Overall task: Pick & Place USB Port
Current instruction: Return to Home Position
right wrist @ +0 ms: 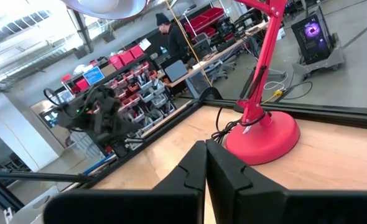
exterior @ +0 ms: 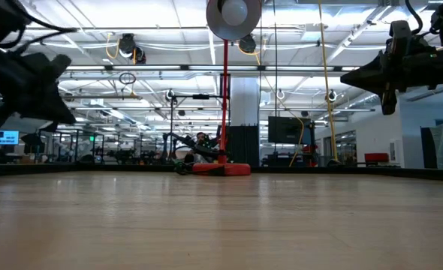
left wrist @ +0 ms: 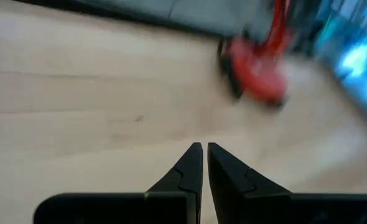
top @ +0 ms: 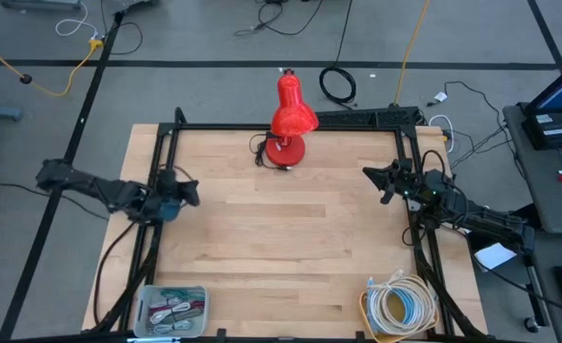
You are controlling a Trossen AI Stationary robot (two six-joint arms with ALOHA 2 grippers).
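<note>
I judge the sorting finished and the step in hand to be the return to rest. I see nothing loose on the counter (top: 281, 238), and the cables are in 2 bins at the edge opposite the red lamp (top: 291, 122). Small cables (top: 174, 307) lie in the pale bin (top: 140, 310) at the left corner. Coiled white and pale blue cables (top: 384, 307) lie in the yellow-edged bin (top: 366, 303) at the right corner. My left fingers (left wrist: 185, 174) are pressed together with only a sliver between the tips and hold nothing. They hang over the left side of the counter, well apart from both bins. My right fingers (right wrist: 188, 169) are likewise together and empty, raised over the right side and pointing toward the lamp's base. From counter height, both arms sit high above the wood. The next move, as I read it, is to leave the right arm where it is, level out the left gripper while shifting it slightly inward, and keep the fingers closed. Each arm should stay clear of the black frame (top: 262, 127) round the counter and of the lamp. I see no reason to reach for either bin.
</note>
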